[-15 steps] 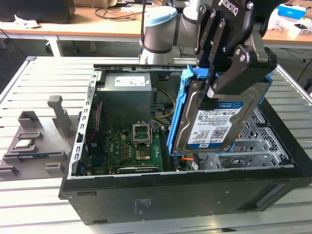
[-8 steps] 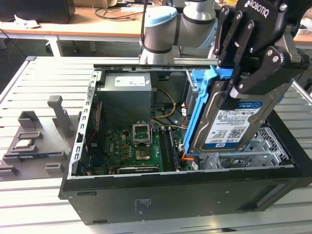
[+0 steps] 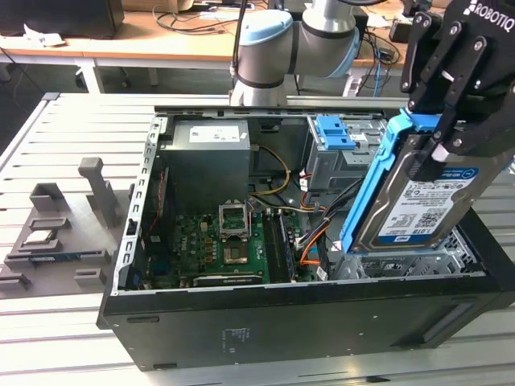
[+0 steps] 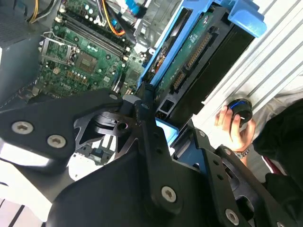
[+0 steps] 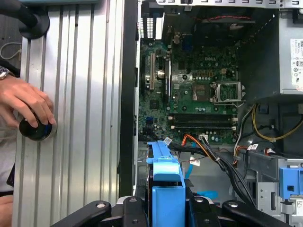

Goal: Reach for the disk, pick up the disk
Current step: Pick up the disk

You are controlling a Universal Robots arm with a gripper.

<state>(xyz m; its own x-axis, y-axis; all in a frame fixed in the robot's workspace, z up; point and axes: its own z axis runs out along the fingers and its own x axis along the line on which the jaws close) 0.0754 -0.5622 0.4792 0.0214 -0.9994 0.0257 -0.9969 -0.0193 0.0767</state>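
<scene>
Pick step in hand: gripper (image 3: 441,133) clamped on the disk's (image 3: 418,205) top edge, disk upright, tilted, lower end at the drive cage (image 3: 451,261) in the open PC case (image 3: 265,318). A clean lift calls for clearing cage and cables (image 3: 318,233).

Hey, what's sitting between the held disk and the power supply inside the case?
In the exterior view, the grey drive cage with its blue latch lies between the disk and the power supply.
</scene>
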